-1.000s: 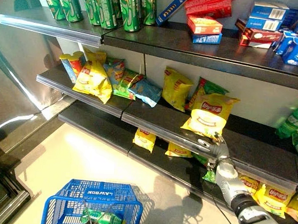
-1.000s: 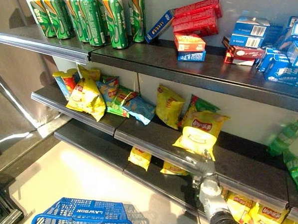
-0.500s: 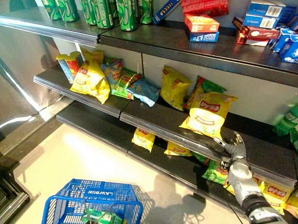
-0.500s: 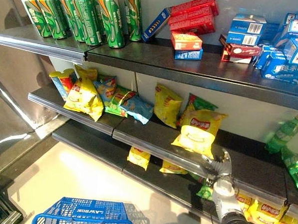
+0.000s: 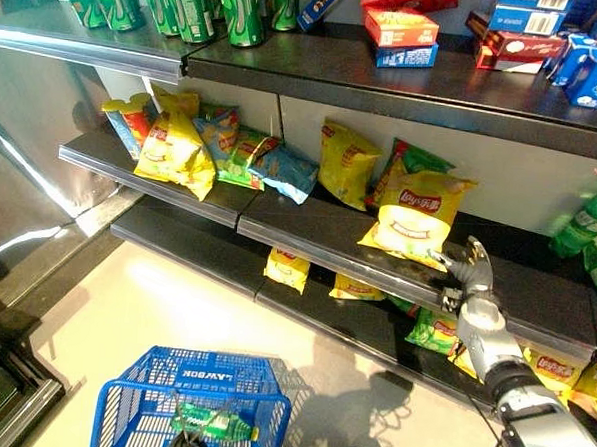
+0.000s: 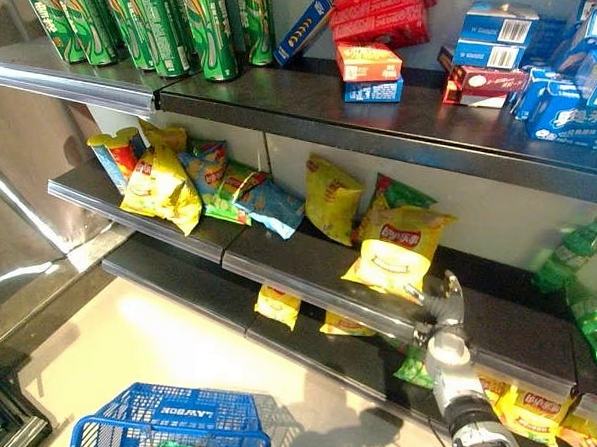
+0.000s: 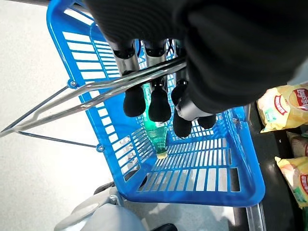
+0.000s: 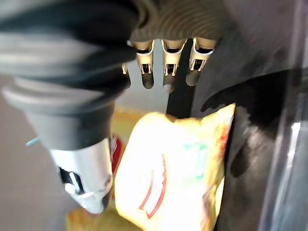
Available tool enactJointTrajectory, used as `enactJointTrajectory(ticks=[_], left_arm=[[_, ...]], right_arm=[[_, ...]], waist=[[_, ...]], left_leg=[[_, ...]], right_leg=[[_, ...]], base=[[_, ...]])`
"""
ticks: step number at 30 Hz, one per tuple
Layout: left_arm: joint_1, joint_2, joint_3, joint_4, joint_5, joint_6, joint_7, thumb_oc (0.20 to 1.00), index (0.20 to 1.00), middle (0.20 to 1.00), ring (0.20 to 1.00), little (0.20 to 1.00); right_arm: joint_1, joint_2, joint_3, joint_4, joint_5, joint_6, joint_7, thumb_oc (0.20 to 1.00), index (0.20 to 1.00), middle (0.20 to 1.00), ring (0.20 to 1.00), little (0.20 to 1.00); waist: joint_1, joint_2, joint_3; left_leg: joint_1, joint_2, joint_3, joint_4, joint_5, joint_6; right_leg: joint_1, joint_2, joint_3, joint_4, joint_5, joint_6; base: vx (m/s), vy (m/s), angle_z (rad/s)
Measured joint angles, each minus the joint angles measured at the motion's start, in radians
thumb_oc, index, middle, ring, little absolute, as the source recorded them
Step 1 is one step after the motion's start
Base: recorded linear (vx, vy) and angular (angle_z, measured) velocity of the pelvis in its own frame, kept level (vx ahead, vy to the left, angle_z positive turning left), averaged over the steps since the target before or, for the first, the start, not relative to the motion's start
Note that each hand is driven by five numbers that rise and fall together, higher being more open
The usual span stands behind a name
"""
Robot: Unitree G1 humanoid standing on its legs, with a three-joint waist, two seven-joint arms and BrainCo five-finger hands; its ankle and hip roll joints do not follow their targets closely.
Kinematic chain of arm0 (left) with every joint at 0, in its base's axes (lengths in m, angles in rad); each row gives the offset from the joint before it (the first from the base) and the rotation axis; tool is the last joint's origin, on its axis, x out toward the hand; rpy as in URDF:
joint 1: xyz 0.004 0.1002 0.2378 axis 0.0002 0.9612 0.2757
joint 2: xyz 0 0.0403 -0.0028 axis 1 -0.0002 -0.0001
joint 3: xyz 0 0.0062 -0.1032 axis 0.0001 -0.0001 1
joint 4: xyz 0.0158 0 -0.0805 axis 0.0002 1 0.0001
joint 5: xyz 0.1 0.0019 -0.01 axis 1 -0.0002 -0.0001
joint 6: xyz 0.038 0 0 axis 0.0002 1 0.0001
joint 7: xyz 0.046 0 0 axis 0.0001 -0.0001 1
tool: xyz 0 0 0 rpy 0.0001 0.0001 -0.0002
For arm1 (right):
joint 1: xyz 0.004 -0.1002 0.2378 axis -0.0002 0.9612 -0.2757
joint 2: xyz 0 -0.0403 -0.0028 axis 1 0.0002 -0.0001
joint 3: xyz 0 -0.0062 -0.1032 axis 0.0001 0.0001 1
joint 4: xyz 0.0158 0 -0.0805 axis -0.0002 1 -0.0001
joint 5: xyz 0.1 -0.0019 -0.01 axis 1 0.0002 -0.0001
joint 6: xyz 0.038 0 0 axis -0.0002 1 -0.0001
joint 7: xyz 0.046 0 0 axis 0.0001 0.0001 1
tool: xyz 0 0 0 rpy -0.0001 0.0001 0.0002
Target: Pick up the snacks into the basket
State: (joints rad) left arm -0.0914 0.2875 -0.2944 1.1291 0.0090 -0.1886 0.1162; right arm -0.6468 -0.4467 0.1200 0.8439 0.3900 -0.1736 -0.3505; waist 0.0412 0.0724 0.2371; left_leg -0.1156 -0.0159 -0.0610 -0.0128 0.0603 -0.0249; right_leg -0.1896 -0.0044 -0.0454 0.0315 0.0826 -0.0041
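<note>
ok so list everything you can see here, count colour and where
cans: several, green, top shelf, left
boxes: several, red and blue, top shelf, right
chip bags: a mixed pile, yellow, blue and green, middle shelf, left
yellow chip bag: one, middle shelf front edge, beside the right hand
bottles: two, green, middle shelf, far right
yellow bags: several, bottom shelf
basket: one, blue, above the floor
green bottle: one, inside the basket
left hand: curled round the basket handle
right hand: fingers straight, at the middle shelf edge
</note>
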Motion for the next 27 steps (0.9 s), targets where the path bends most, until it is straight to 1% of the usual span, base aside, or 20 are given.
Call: enactJointTrajectory(ticks=[3,8,15,19,27], left_arm=[[-0.018,0.0,0.002,-0.003,0.0,-0.004,0.001,0.2,0.2,0.2,0.2,0.2],[-0.045,0.002,0.003,-0.003,0.0,-0.005,0.002,0.2,0.2,0.2,0.2,0.2],[-0.064,0.01,0.002,-0.003,0.0,-0.015,0.002,0.2,0.2,0.2,0.2,0.2],[-0.066,0.011,0.001,-0.003,-0.002,-0.018,0.002,0.2,0.2,0.2,0.2,0.2],[-0.068,0.011,0.002,-0.008,-0.005,-0.024,0.001,0.2,0.2,0.2,0.2,0.2]], right_arm=[[0.0,0.001,0.012,-0.013,-0.006,0.0,0.006,1.0,1.0,1.0,1.0,1.0],[-0.008,0.001,0.017,-0.012,-0.008,0.001,0.016,1.0,1.0,1.0,1.0,1.0],[-0.11,-0.002,0.046,0.059,-0.007,0.004,0.017,1.0,1.0,1.0,1.0,1.0],[-0.153,-0.003,0.05,0.111,-0.003,0.005,0.035,1.0,1.0,1.0,1.0,1.0],[-0.184,-0.016,0.054,0.122,-0.002,0.005,0.036,1.0,1.0,1.0,1.0,1.0]], waist=[[-0.001,0.008,0.03],[-0.001,0.013,0.058],[0.0,0.016,0.075],[0.0,0.018,0.082],[0.001,0.028,0.09]], left_leg=[[-0.012,0.0,0.001,0.0,0.002,0.0],[-0.023,0.0,0.001,-0.001,0.004,0.0],[-0.037,-0.001,0.001,-0.001,0.004,0.0],[-0.04,-0.001,0.001,-0.001,0.004,0.0],[-0.057,-0.001,-0.003,0.0,0.005,-0.001]], right_leg=[[-0.016,0.0,0.001,0.005,0.0,0.0],[-0.026,0.0,0.001,0.004,0.0,0.0],[-0.041,0.0,0.001,0.005,0.0,0.0],[-0.043,0.0,0.001,0.005,0.0,0.0],[-0.059,-0.001,-0.004,0.007,0.0,0.0]], base=[[0.0,0.0,0.0],[0.0,0.0,0.0],[0.0,0.0,0.0],[0.0,0.0,0.0],[0.0,-0.001,0.01]])
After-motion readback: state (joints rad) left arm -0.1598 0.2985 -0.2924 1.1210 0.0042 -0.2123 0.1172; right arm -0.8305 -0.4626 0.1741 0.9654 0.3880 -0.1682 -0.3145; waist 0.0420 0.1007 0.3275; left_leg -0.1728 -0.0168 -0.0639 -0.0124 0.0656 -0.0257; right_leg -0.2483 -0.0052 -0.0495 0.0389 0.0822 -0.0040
